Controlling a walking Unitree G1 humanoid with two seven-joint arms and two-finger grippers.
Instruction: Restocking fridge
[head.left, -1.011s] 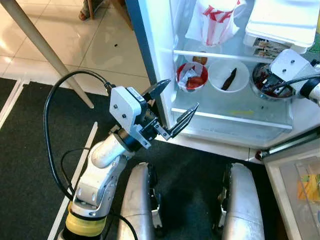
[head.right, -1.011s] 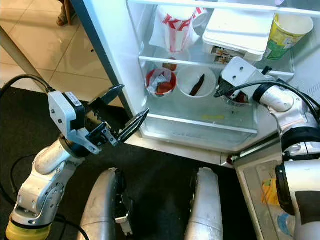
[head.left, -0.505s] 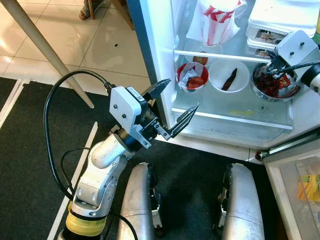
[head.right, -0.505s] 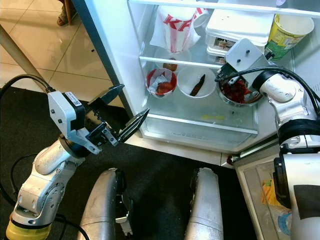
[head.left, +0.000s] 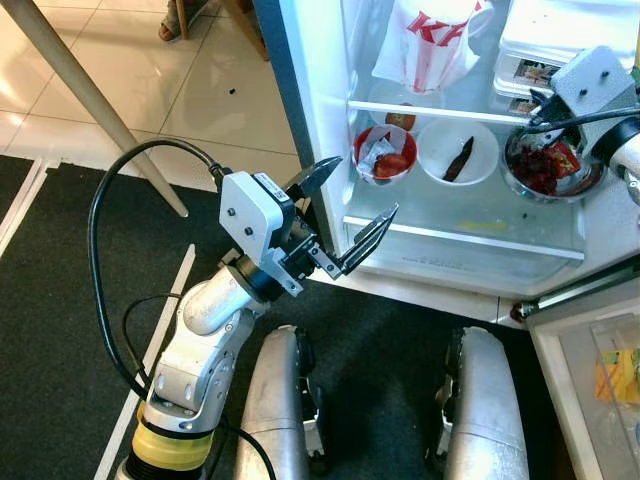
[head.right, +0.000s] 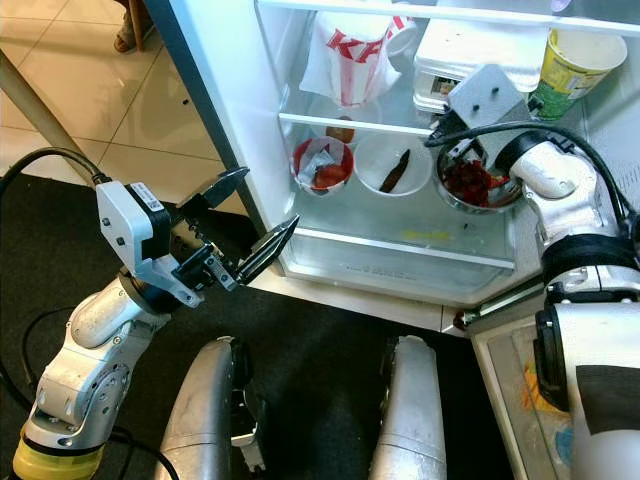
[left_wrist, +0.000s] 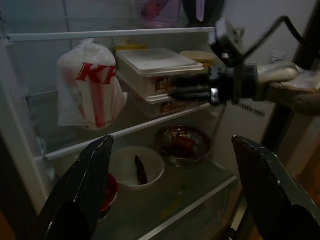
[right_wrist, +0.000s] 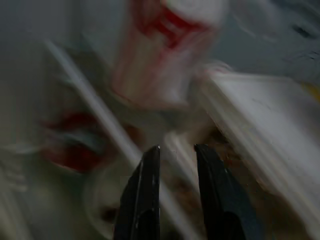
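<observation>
The fridge (head.left: 330, 130) stands open in front of the robot, and the steel bowl (head.right: 478, 187) of red food sits at the right end of its lower glass shelf (head.left: 470, 235), beside the white bowl (head.left: 457, 152) with a dark strip in it and, further left, the red bowl (head.left: 383, 153). The right gripper (right_wrist: 172, 165) hangs inside the fridge just above that steel bowl, level with and next to the stacked white containers (head.right: 470, 60); its fingers stand close together with only a thin gap between them and nothing is caught in that gap. The bowl looks already set down, so the step in hand is likely clearing the arm out: it would do best to draw straight back toward the fridge's open front, staying above the bowl rim and clear of the containers so nothing is nudged. The steel bowl lies right beneath the right gripper, apart from it as far as the views show. The left gripper (head.left: 350, 215) waits outside the fridge, near its lower left corner, fingers spread wide and empty, pointing in at the shelves and the red-and-white bag (left_wrist: 90, 85).
</observation>
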